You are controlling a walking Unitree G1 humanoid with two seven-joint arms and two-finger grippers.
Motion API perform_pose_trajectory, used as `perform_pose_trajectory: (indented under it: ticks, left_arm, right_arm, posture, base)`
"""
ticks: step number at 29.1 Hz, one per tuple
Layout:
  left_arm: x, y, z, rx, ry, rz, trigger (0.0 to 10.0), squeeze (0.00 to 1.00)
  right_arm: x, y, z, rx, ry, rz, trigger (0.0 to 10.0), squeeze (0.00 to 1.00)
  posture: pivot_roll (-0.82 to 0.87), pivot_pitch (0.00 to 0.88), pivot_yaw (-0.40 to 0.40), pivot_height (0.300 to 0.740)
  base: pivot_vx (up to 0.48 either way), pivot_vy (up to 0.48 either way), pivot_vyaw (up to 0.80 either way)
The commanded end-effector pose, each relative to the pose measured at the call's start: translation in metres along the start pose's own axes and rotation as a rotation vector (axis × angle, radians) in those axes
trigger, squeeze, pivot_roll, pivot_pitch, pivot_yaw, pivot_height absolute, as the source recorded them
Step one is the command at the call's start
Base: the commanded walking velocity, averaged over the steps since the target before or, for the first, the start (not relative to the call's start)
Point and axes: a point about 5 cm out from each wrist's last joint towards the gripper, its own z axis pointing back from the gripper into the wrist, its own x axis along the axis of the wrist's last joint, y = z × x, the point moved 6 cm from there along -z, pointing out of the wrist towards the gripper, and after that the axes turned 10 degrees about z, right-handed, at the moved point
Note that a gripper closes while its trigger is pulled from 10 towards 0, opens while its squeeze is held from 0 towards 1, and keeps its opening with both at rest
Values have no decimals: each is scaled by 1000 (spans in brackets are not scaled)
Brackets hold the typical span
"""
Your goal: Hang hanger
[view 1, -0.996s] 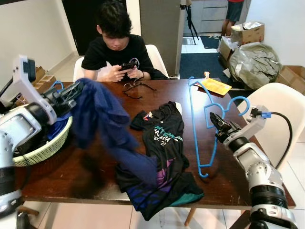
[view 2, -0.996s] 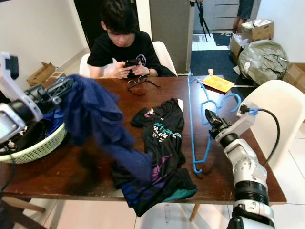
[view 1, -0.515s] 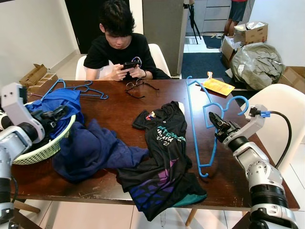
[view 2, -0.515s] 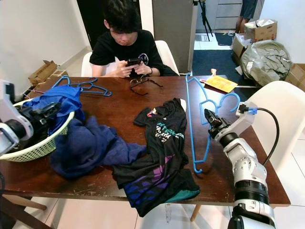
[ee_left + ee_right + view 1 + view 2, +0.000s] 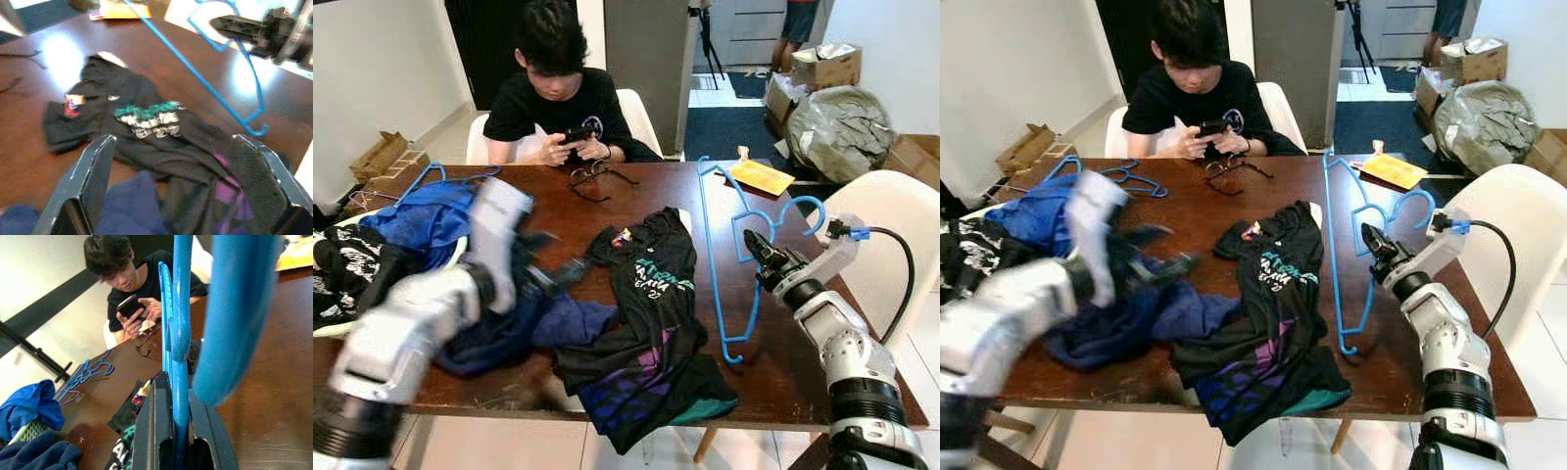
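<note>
A blue hanger (image 5: pixel 709 245) stands tilted over the table's right side, its lower corner on the wood. My right gripper (image 5: pixel 751 245) is shut on it below the hook; the right wrist view has the bar (image 5: pixel 179 342) clamped between the fingers. A black printed T-shirt (image 5: pixel 651 294) lies spread at the table's middle, hanging over the front edge. My left gripper (image 5: pixel 563 269), blurred, hovers open just left of the shirt; its two fingers (image 5: pixel 93 181) stand wide apart above the shirt (image 5: pixel 146 122). A navy garment (image 5: pixel 533 328) lies crumpled under the left arm.
A person (image 5: pixel 558 98) sits at the far side holding a phone, glasses (image 5: pixel 592 181) on the table before them. A blue garment (image 5: pixel 426 220) and dark clothes fill the basket at left, more blue hangers (image 5: pixel 460 176) behind. Yellow paper (image 5: pixel 756 177) lies far right; a white chair (image 5: pixel 891 225) stands beside.
My left gripper let go of the navy garment, which dropped onto the table, then swung right from the basket toward the black T-shirt. The right gripper and hanger have stayed put.
</note>
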Motion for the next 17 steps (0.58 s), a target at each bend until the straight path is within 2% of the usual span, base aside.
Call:
perform_pose_trajectory:
  ticks: [1,2,3,4,5,6,7,9,13,15,17]
  left_arm:
    - [-20,-14,-5,-50,89,19,10000,0]
    - [-33,-15,-9,-32,155,11,10000,0]
    - [-33,-15,-9,-32,155,11,10000,0]
    - [-44,-10,-10,13,214,0,10000,0]
    - [-44,-10,-10,13,214,0,10000,0]
    - [-55,-3,-7,57,279,-7,10000,0]
    - [-55,-3,-7,57,279,-7,10000,0]
    - [-73,10,1,133,395,-65,10000,0]
    - [-78,14,5,154,430,-91,10000,0]
    - [-80,26,8,222,455,-127,10000,0]
    - [-80,32,9,251,465,-143,10000,0]
  right_arm:
    - [-2,1,0,4,4,-14,10000,0]
    - [-2,0,0,2,3,-14,10000,0]
    - [-2,0,0,2,3,-14,10000,0]
    - [-2,0,1,0,3,-14,10000,0]
    - [-2,0,1,0,3,-14,10000,0]
    - [-1,-1,1,-2,2,-14,10000,0]
    - [-1,-1,1,-2,2,-14,10000,0]
    - [-1,-1,1,-3,1,-15,10000,0]
    - [-1,-1,1,-2,1,-15,10000,0]
    - [-2,0,0,1,4,-15,10000,0]
    - [-2,0,0,1,5,-15,10000,0]
  posture:
    - [13,0,42,735]
    - [13,0,42,735]
    - [13,0,42,735]
    - [12,0,44,735]
    - [12,0,44,735]
    - [15,0,45,735]
    - [15,0,45,735]
    - [16,0,44,735]
    - [16,0,44,735]
    - [18,0,41,735]
    - [18,0,41,735]
  base:
    - [0,0,0]
    - [0,0,0]
    - [0,0,0]
    - [0,0,0]
    - [0,0,0]
    - [0,0,0]
    - [0,0,0]
    - [0,0,0]
    - [0,0,0]
    - [0,0,0]
    - [0,0,0]
